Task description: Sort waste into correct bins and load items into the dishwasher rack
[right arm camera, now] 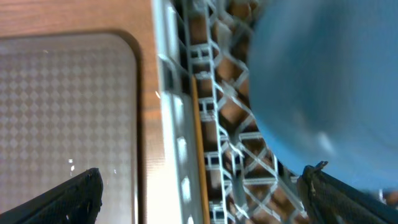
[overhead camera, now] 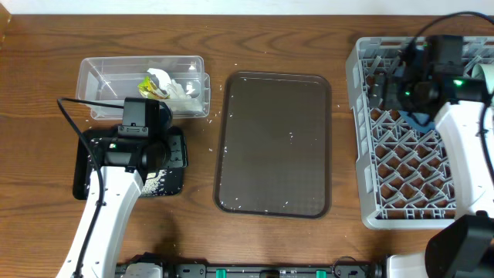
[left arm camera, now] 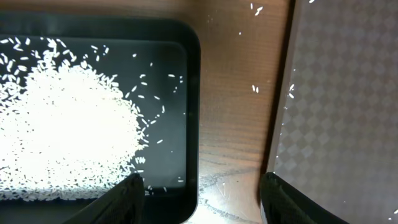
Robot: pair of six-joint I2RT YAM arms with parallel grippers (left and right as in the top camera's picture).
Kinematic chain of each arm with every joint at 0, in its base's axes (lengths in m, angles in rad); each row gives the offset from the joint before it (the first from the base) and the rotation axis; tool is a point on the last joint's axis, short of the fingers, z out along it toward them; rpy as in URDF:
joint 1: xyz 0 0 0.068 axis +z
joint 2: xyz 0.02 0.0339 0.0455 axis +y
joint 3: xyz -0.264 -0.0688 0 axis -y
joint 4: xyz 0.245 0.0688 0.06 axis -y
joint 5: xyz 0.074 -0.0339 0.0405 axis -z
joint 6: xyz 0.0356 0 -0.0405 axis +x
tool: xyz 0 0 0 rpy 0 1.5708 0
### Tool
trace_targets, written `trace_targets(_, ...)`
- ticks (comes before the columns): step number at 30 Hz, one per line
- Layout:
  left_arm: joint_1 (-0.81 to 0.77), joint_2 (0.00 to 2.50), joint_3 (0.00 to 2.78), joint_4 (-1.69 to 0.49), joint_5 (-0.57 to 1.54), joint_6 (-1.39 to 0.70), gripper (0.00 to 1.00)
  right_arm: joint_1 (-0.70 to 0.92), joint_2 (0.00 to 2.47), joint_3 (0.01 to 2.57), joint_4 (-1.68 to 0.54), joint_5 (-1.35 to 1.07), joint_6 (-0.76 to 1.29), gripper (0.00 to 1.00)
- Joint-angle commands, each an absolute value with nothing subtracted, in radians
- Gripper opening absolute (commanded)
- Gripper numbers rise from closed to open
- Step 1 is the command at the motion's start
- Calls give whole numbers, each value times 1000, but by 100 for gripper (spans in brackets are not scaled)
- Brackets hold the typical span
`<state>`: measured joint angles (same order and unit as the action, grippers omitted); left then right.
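The clear tub [overhead camera: 100,81] at the back left holds crumpled white tissue [overhead camera: 184,90] and the yellow-green wrapper [overhead camera: 154,81]. The black tray [overhead camera: 179,150] [left arm camera: 186,93] holds a pile of white rice [left arm camera: 68,130], also seen in the overhead view [overhead camera: 154,182]. My left gripper [overhead camera: 145,123] [left arm camera: 202,199] is open and empty above that tray's right edge. My right gripper [overhead camera: 411,77] [right arm camera: 199,199] is open and empty over the left side of the grey rack [overhead camera: 378,212] [right arm camera: 177,143]. In the rack lie a dark blue bowl [overhead camera: 419,120] [right arm camera: 323,81] and a wooden chopstick [right arm camera: 199,137]. The cup and any other bowls are not clearly seen.
The brown serving tray [overhead camera: 274,143] [left arm camera: 348,106] [right arm camera: 62,106] lies between the black tray and the rack, with a few rice grains on it. Loose grains lie on the wood [left arm camera: 255,89] beside it. A white object [overhead camera: 482,71] shows at the rack's far right.
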<state>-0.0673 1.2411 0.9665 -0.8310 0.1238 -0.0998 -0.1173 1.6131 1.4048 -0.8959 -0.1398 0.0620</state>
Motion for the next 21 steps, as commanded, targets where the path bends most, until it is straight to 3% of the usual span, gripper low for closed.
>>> trace_targets(1, -69, 1177, 960, -828, 108, -86, 62, -170, 1589, 1390, -916, -218, 75, 99)
trace_targets(8, -69, 933, 846, -746, 108, -56, 64, -205, 1406, 1191, -782, -217, 62, 99)
trace_targets(11, -69, 800, 782, -718, 107, -56, 68, -205, 1235, 1021, -638, -215, 63, 99)
trace_targets(15, -69, 673, 719, -690, 107, -56, 82, -205, 1002, 819, -479, -192, 67, 99)
trace_targets(21, -69, 640, 715, -660, 107, -57, 88, -204, 800, 677, -405, -172, 66, 99)
